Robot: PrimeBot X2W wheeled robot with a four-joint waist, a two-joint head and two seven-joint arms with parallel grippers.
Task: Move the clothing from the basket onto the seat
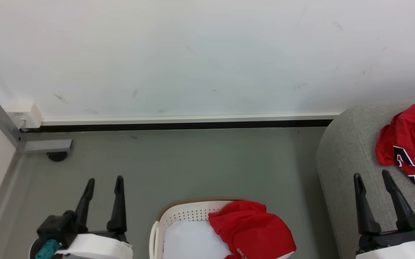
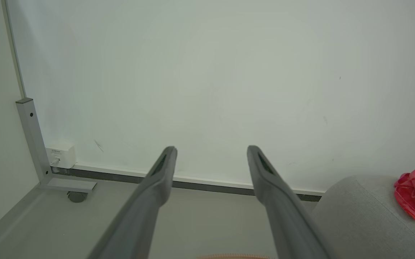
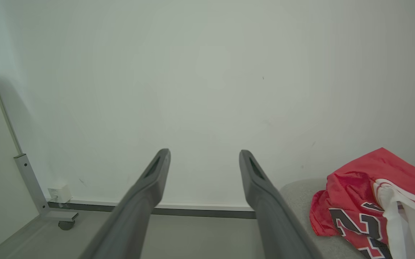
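Head view gives me the wall across the top and the grey floor below it. At the right stands the seat, its rounded corner in frame. The basket sits on the floor at bottom centre.

I count 2 red garments. The jersey lies crumpled on the seat, so that 1 is done. The shorts are in the basket, heaped over its right rim, so that 1 is left. I judge the job about half finished.

My left gripper hovers left of the basket, fingers spread wide and empty. My right gripper shows over the seat just beside the jersey, fingers spread too, holding nothing.

The bottom edge cuts off the basket's near half and the right edge cuts the jersey. I cannot tell whether anything lies under the shorts, and their small print is unreadable.
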